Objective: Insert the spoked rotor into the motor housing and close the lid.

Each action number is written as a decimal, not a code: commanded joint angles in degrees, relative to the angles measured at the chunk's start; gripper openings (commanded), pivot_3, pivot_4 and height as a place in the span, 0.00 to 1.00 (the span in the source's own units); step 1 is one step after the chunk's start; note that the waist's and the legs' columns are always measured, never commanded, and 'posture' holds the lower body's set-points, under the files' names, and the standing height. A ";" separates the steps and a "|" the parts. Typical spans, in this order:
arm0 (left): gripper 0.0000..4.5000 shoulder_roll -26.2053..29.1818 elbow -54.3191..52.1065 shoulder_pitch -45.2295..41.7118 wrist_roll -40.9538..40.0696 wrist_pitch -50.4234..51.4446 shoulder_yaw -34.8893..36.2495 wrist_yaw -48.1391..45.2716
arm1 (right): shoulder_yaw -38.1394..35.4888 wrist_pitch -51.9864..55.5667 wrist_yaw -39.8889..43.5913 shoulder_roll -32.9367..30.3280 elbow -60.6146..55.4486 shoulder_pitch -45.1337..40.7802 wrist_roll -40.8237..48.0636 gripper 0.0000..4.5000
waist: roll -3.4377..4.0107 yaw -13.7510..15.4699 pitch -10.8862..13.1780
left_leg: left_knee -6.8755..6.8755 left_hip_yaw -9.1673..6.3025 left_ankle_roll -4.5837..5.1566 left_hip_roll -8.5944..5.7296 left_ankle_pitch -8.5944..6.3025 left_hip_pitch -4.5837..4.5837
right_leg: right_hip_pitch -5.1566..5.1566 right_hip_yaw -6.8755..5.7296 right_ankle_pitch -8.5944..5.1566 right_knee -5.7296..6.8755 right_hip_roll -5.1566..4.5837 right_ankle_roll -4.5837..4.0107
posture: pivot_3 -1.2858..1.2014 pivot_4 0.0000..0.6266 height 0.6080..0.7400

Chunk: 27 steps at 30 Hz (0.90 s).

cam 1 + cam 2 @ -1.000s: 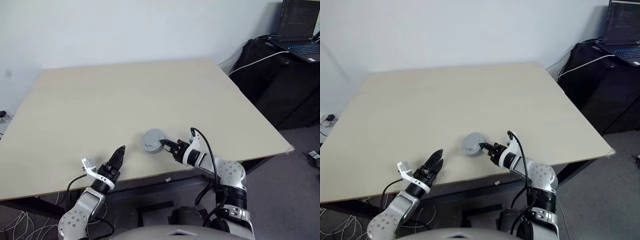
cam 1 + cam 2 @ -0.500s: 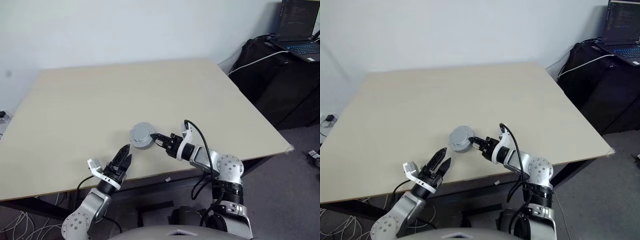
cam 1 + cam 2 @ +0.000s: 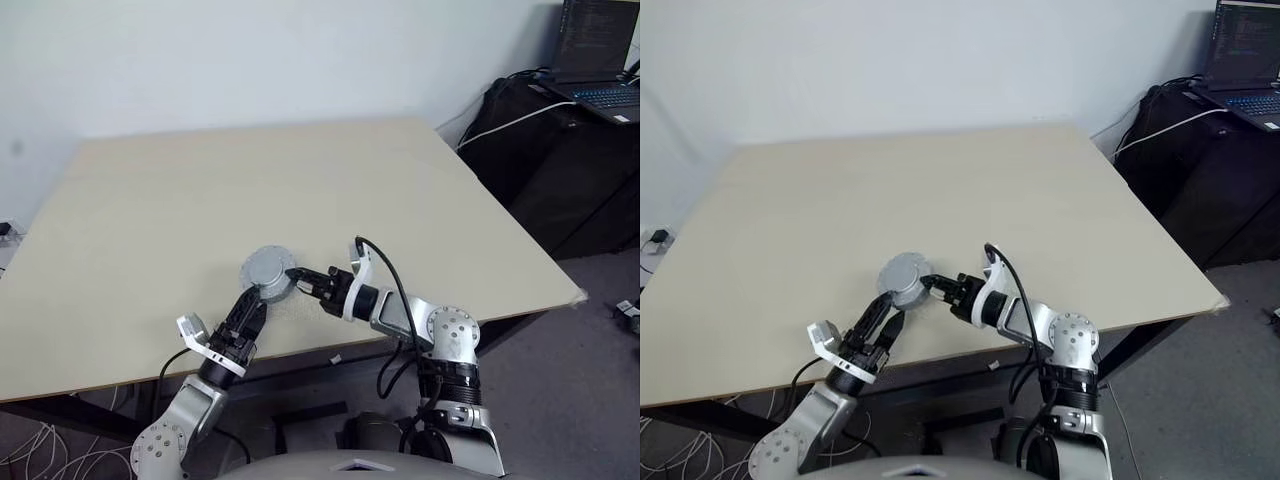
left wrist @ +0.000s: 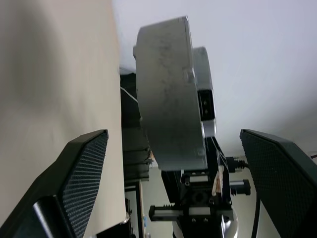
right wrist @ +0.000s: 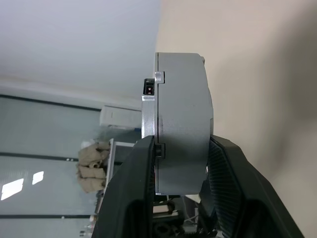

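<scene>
1. The right gripper [image 3: 292, 277] reaches in from the right over the near part of the table [image 3: 300, 180], its forearm running low and almost level, fingers pointing left.
2. Its two black fingers [image 5: 148, 163] clamp the silver-grey round motor assembly [image 3: 266, 270] by its flat faces, so the disc lies about flat between them, clear of the tabletop.
3. In the right wrist view the assembly [image 5: 178, 124] shows as two stacked metal halves with a seam between.
4. The left gripper [image 3: 883, 312] rises from the near edge, slanting up and forward toward the underside of the assembly.
5. Its jaws are spread wide, one finger [image 4: 74, 173] on each side of the disc, holding nothing.
</scene>
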 commanded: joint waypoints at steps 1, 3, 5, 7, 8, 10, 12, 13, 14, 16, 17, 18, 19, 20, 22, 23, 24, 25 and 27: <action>1.00 -2.89 0.26 -1.56 -1.46 -0.85 -0.51 -1.15 | 2.47 0.17 -0.04 5.36 -3.27 3.36 4.68 0.27 | 0.00 0.02 0.00 | 0.00 0.00 0.00 0.00 0.00 0.00 | 0.00 0.00 0.00 0.00 0.00 0.00 | 0.52 0.00 1.00; 1.00 -2.48 0.84 -2.22 -1.67 -0.70 -0.71 -1.20 | 2.84 0.18 -0.44 5.10 -3.27 3.73 5.47 0.27 | -0.01 0.00 0.00 | 0.00 0.01 0.00 0.00 0.00 0.00 | 0.00 0.02 0.00 0.00 0.00 0.00 | 0.52 0.00 1.00; 1.00 -2.31 1.21 -2.61 -1.77 -0.33 -1.09 -1.27 | 3.10 0.19 -0.82 4.79 -3.16 3.96 6.47 0.27 | -0.01 0.02 0.00 | 0.00 0.01 0.00 0.00 0.00 0.00 | 0.00 0.01 0.00 0.00 0.00 0.01 | 0.52 0.00 1.00; 1.00 -2.27 1.37 -2.78 -1.87 -0.16 -1.29 -1.32 | 3.56 0.24 -1.25 4.43 -3.06 4.21 7.28 0.27 | -0.01 -0.02 0.00 | 0.01 0.00 0.00 0.00 0.00 0.00 | 0.01 0.01 0.00 0.01 0.01 0.01 | 0.52 0.00 1.00; 1.00 -2.26 1.43 -2.84 -1.90 -0.17 -1.31 -1.34 | 3.97 0.24 -1.39 4.19 -3.07 4.41 7.68 0.27 | -0.01 -0.03 0.00 | 0.00 0.01 0.00 0.00 0.00 0.01 | 0.02 0.02 0.00 0.01 0.01 0.01 | 0.52 0.00 1.00; 1.00 -2.27 1.54 -2.95 -1.94 -0.21 -1.32 -1.41 | 4.82 0.01 -1.74 3.75 -3.06 4.79 8.48 0.27 | 0.00 -0.19 0.01 | 0.00 0.02 0.00 0.01 0.00 0.00 | 0.01 0.03 0.00 0.01 0.01 0.01 | 0.52 0.00 1.00; 1.00 -2.33 1.62 -3.04 -1.97 -0.27 -1.33 -1.49 | 5.38 -0.31 -2.08 3.38 -2.97 4.95 9.09 0.27 | -0.01 -0.22 0.00 | 0.00 0.04 0.01 0.02 0.00 0.00 | 0.00 0.05 0.01 0.01 0.03 0.02 | 0.52 0.00 1.00; 1.00 -2.37 1.68 -3.09 -2.00 -0.33 -1.32 -1.54 | 5.56 -0.45 -2.20 3.20 -2.89 4.94 9.36 0.27 | -0.01 -0.20 0.00 | 0.01 0.03 0.00 0.02 0.00 0.01 | 0.01 0.04 0.01 0.01 0.03 0.02 | 0.52 0.00 1.00; 1.00 -2.42 1.71 -3.12 -2.04 -0.40 -1.31 -1.56 | 5.73 -0.58 -2.31 3.02 -2.83 4.91 9.61 0.27 | -0.01 -0.21 0.00 | 0.01 0.04 0.00 0.02 0.00 0.01 | 0.01 0.04 0.01 0.01 0.03 0.02 | 0.52 0.00 1.00; 1.00 -2.50 1.69 -3.13 -2.11 -0.55 -1.31 -1.61 | 6.12 -0.81 -2.48 2.67 -2.72 4.84 10.09 0.27 | -0.01 -0.16 0.00 | 0.02 0.04 0.01 0.02 0.00 0.01 | 0.01 0.04 0.01 0.01 0.03 0.02 | 0.52 0.00 1.00; 1.00 -2.53 1.69 -3.13 -2.22 -0.62 -1.31 -1.63 | 6.32 -0.88 -2.57 2.53 -2.69 4.83 10.30 0.27 | -0.01 -0.11 0.00 | 0.02 0.04 0.01 0.02 0.00 0.01 | 0.01 0.04 0.01 0.01 0.02 0.02 | 0.52 0.00 1.00; 1.00 -2.57 1.69 -3.13 -2.34 -0.72 -1.31 -1.63 | 6.51 -0.91 -2.66 2.42 -2.68 4.82 10.47 0.27 | -0.01 -0.10 0.00 | 0.02 0.04 0.01 0.02 0.00 0.01 | 0.01 0.05 0.01 0.00 0.02 0.03 | 0.52 0.00 1.00; 0.96 -2.65 1.71 -3.12 -2.52 -0.89 -1.28 -1.57 | 6.67 -0.97 -2.74 2.34 -2.68 4.81 10.61 0.27 | -0.02 -0.10 0.00 | 0.02 0.04 0.01 0.02 0.00 0.01 | 0.01 0.05 0.01 0.00 0.02 0.03 | 0.52 0.00 1.00; 0.92 -2.75 1.74 -3.10 -2.71 -1.02 -1.22 -1.55 | 6.80 -1.05 -2.81 2.26 -2.66 4.79 10.74 0.27 | -0.02 -0.10 0.00 | 0.02 0.05 0.01 0.02 0.00 0.01 | 0.01 0.05 0.01 0.00 0.02 0.03 | 0.52 0.00 1.00; 0.79 -2.91 1.81 -3.06 -3.13 -1.17 -1.11 -1.69 | 7.00 -1.31 -2.95 2.05 -2.66 4.77 10.82 0.27 | -0.02 -0.11 0.00 | 0.02 0.05 0.01 0.02 0.00 0.01 | 0.01 0.05 0.01 0.00 0.02 0.03 | 0.52 0.00 1.00; 0.72 -2.94 1.87 -3.07 -3.26 -1.22 -1.09 -1.70 | 7.06 -1.50 -3.01 1.91 -2.63 4.76 10.77 0.27 | -0.02 -0.10 0.00 | 0.02 0.04 0.01 0.02 0.00 0.01 | 0.01 0.05 0.01 0.00 0.02 0.03 | 0.52 0.00 1.00; 0.64 -2.98 1.90 -3.07 -3.37 -1.27 -1.07 -1.65 | 7.14 -1.74 -3.06 1.72 -2.60 4.82 10.79 0.27 | -0.02 -0.10 0.00 | 0.02 0.04 0.01 0.02 0.00 0.01 | 0.02 0.05 0.01 0.00 0.02 0.03 | 0.52 0.00 1.00; 0.57 -3.00 1.93 -3.08 -3.44 -1.29 -1.05 -1.65 | 7.26 -2.02 -3.12 1.49 -2.55 4.91 10.87 0.27 | -0.04 -0.07 0.01 | 0.02 0.04 0.01 0.02 0.00 0.01 | 0.02 0.05 0.01 0.00 0.02 0.03 | 0.52 0.00 1.00; 0.49 -2.94 2.00 -3.09 -3.67 -1.40 -1.13 -1.63 | 7.65 -2.70 -3.15 0.98 -2.43 5.12 11.18 0.27 | -0.05 -0.07 0.02 | 0.02 0.04 0.01 0.02 0.00 0.01 | 0.02 0.05 0.01 0.00 0.02 0.03 | 0.52 0.00 1.00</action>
